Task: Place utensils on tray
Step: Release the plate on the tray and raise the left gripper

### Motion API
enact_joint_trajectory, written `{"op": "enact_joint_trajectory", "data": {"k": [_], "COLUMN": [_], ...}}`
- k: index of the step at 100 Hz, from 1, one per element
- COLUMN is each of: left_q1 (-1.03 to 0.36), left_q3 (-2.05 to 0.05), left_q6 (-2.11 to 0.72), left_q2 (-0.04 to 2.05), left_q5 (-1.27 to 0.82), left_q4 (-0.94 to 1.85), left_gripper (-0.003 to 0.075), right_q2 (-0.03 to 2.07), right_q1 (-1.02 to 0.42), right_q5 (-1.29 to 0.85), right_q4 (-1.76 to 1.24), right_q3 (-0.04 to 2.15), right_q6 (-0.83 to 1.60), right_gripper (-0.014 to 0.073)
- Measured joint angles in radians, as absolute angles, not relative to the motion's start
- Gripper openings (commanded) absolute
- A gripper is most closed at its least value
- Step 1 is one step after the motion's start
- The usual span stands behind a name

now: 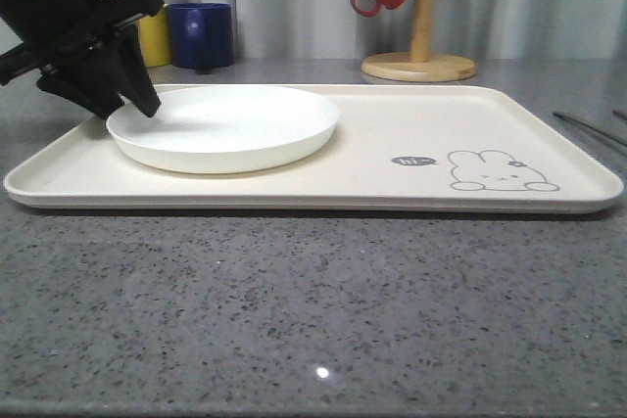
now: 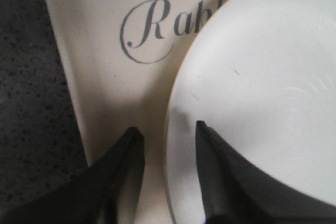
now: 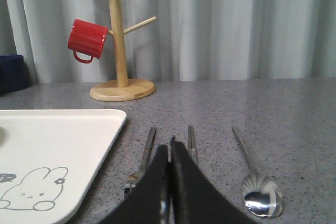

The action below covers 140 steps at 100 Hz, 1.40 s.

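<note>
The right gripper is pressed closed over the counter, with fork, chopsticks and spoon lying just beside the tray. The left gripper is spread wide astride the plate rim; mugs stand beyond
</note>
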<state>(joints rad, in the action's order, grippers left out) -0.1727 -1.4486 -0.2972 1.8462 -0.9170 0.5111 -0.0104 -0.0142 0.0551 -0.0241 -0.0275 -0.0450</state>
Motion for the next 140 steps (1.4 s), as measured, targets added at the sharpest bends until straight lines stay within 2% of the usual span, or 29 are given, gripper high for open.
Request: {"op": "enact_joint_trajectory", "data": {"k": [20, 50, 81, 117, 133, 140], "left_q1": [-0.173, -0.154, -0.054, -0.052, -0.052, -0.052], "left_q3": [-1.457, -1.392, -1.094, -0.683, -0.55, -0.508], "left_q6": [-0.296, -0.296, -0.296, -0.297, -0.313, -0.32], "left_q2": [1.809, 1.605, 1.291, 0.817, 0.624, 0.56], "left_q5": [-0.895, -0.778, -0.599, -0.32, -0.285, -0.283], "left_q4": [0.515, 0.52, 0.426, 0.363, 0.359, 0.358], "left_gripper": [0.0316, 0.0316, 0.0316, 0.0315, 0.0314, 0.0286], "right_q2": [-0.01, -0.01, -0.01, -0.01, -0.01, -0.01], "right_q1": [-0.014, -0.014, -0.014, -0.014, -0.014, -0.014], "right_q5": [0.055, 0.055, 0.055, 0.055, 0.055, 0.055], "right_q4": [-0.024, -0.024, -0.024, -0.024, -0.024, -0.024], "right_q3": [-0.028, -0.028, -0.028, -0.028, -0.028, -0.028], "right_q6": [-0.045, -0.045, -0.045, -0.045, -0.045, -0.045], "right_gripper": [-0.0069, -0.0069, -0.0069, -0.0069, -0.0069, -0.0069]}}
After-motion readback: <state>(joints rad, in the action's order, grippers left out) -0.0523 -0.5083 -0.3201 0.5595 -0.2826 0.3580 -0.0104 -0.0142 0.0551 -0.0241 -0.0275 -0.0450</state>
